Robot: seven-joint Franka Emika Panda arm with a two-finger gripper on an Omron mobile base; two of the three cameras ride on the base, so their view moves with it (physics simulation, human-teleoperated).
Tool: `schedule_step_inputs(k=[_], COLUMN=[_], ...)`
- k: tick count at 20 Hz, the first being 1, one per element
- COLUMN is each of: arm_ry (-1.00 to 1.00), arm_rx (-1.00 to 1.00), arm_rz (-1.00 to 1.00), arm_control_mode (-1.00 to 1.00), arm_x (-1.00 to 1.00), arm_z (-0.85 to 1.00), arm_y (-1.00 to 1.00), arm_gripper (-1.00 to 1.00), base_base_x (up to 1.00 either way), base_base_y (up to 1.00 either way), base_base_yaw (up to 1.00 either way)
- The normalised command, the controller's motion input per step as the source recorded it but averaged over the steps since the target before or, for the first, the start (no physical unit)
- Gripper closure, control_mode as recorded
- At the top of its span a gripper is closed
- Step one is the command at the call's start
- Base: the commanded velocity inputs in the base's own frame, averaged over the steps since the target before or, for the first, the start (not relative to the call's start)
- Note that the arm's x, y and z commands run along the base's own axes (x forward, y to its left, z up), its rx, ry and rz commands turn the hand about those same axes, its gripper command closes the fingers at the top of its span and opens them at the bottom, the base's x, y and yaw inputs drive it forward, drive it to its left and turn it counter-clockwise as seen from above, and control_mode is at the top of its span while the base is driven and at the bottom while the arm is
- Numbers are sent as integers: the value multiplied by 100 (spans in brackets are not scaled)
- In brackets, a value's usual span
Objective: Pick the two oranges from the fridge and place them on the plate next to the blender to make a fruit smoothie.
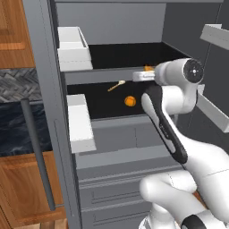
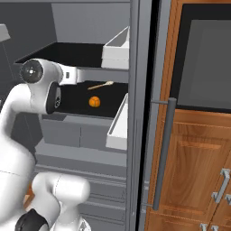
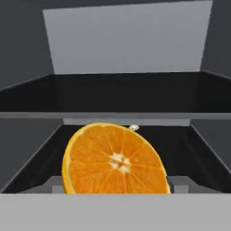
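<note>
the fridge [image 1: 114,134] stands open, grey-walled, with black shelves and white door bins [image 1: 74,49]. the arm is in front of the shelves, with a cut orange right at the gripper's fingers. whether the jaws are apart or clamped on it cannot be told. a second orange [image 1: 129,101] and a wooden spoon [image 1: 116,85] lie on the shelf below the gripper.
</note>
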Motion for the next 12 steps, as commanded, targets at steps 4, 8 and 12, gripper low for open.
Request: schedule_step_inputs(k=[4,8,12], arm_ry=[70,51,-12], arm_rx=[0,0,-3], arm_rz=[5,2,0], arm_control_mode=[-100,-100,-100], arm_x=[-100,-100,-100], arm_z=[-10,-6,-2], arm_y=[4,0,0], arm_gripper=[100,100,100], base_base_x=[0,0,0], base_base_y=[0,0,0], base_base_yaw=[0,0,0])
